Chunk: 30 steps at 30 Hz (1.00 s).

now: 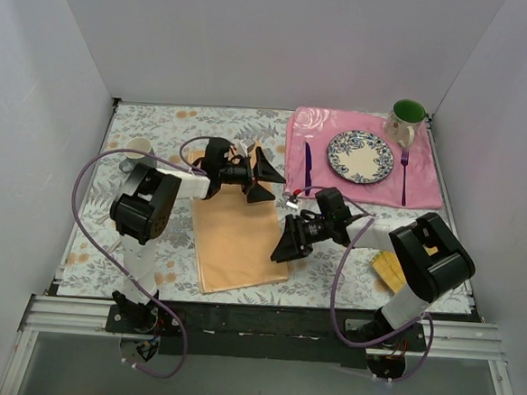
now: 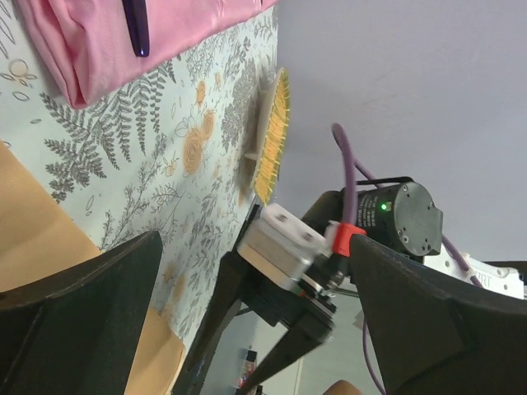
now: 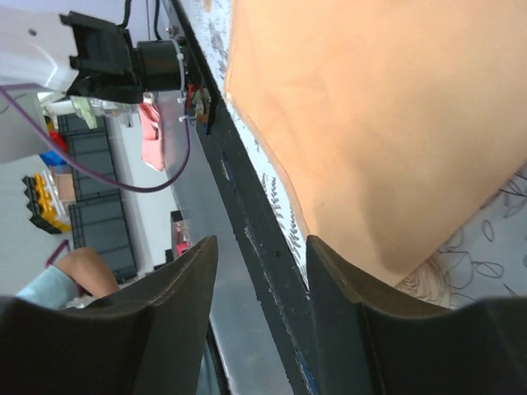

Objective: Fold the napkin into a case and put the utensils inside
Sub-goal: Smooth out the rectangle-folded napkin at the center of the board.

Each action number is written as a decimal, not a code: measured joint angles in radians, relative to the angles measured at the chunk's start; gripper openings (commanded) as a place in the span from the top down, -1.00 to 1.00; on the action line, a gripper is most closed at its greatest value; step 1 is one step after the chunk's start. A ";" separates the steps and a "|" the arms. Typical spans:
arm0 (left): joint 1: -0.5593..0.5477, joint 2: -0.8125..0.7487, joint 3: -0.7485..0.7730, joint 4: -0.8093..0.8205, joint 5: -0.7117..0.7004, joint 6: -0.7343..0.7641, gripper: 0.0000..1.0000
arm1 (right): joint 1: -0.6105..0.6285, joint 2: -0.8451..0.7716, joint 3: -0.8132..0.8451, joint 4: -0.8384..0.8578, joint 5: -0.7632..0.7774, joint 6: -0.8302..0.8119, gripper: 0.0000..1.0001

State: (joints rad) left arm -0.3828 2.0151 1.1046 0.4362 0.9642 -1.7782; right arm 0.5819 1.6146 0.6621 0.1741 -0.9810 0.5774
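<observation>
Peach napkin lying flat on the counter, a tool at each of two edges.

The napkin [image 1: 238,241] is lying as a tall rectangle on the floral counter [image 1: 160,122]. The knife [image 1: 307,167] and fork [image 1: 403,176] are resting well apart from it on the pink placemat [image 1: 304,128], flanking the plate [image 1: 360,156]. The left tool [image 1: 269,180] is hovering at the cloth's far edge, jaws wide apart and empty. The right tool [image 1: 283,246] is sitting at its right edge. Only its wrist view is showing the parted jaws, seemingly empty. The left wrist view is showing the yellow mat [image 2: 276,132], which the right arm is mostly hiding from above.
</observation>
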 measured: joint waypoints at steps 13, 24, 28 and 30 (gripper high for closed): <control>-0.080 -0.005 -0.034 -0.042 -0.092 0.005 -0.96 | -0.006 0.109 -0.014 0.042 0.040 0.053 0.64; -0.070 0.121 0.061 -0.069 -0.135 0.035 -0.96 | -0.006 0.129 -0.017 0.007 0.055 0.048 0.73; -0.058 0.163 0.120 -0.068 -0.137 0.040 -0.96 | -0.007 0.129 -0.017 0.003 0.061 0.047 0.74; -0.048 0.177 0.148 -0.071 -0.142 0.048 -0.96 | -0.007 0.129 -0.017 0.000 0.063 0.047 0.75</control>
State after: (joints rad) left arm -0.4313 2.1918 1.2522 0.3656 0.8227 -1.7306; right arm 0.5751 1.7432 0.6449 0.1741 -0.9180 0.6239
